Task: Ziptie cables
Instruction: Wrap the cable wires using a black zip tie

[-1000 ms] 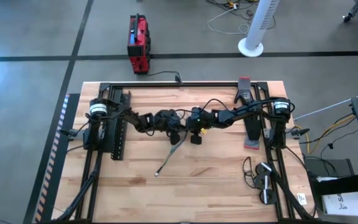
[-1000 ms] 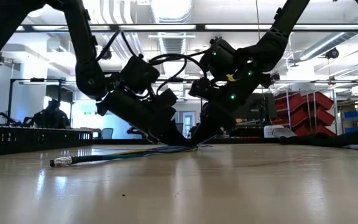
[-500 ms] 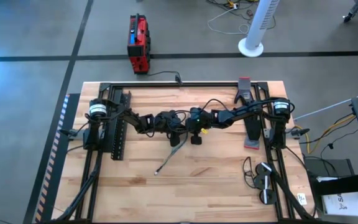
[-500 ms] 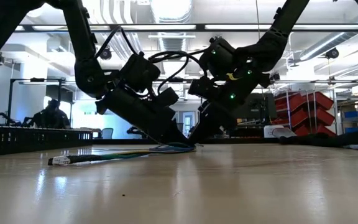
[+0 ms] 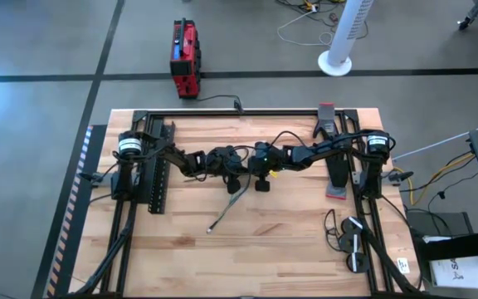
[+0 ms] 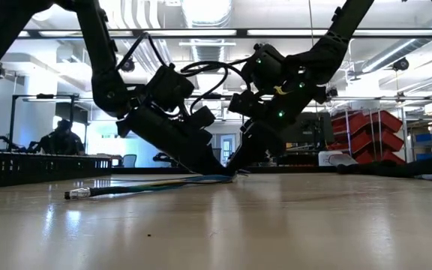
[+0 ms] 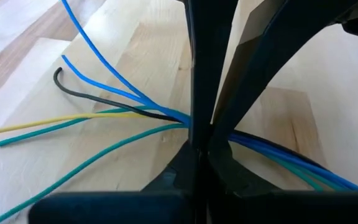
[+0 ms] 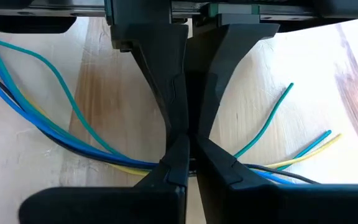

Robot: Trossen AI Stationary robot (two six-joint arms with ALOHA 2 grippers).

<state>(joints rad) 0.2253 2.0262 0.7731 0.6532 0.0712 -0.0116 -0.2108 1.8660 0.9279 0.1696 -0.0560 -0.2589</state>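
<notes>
The cables [image 5: 225,212] are laid on the wooden table [image 5: 289,249], running from a sleeved end near the middle of the board up to a fanned end between the two arms. Largest in view, the table carries both dark arms, which are brought together at its centre over that fanned end. The left gripper [image 7: 199,144] is seen pinched closed at the point where the blue, green, yellow and black strands come together, apparently so the bundle is kept gathered. The right gripper [image 8: 188,163] is pressed closed just opposite, tip to tip with the other, over the same strands; whether wires or only a thin tie are held there cannot be told. No tie is clearly made out.
</notes>
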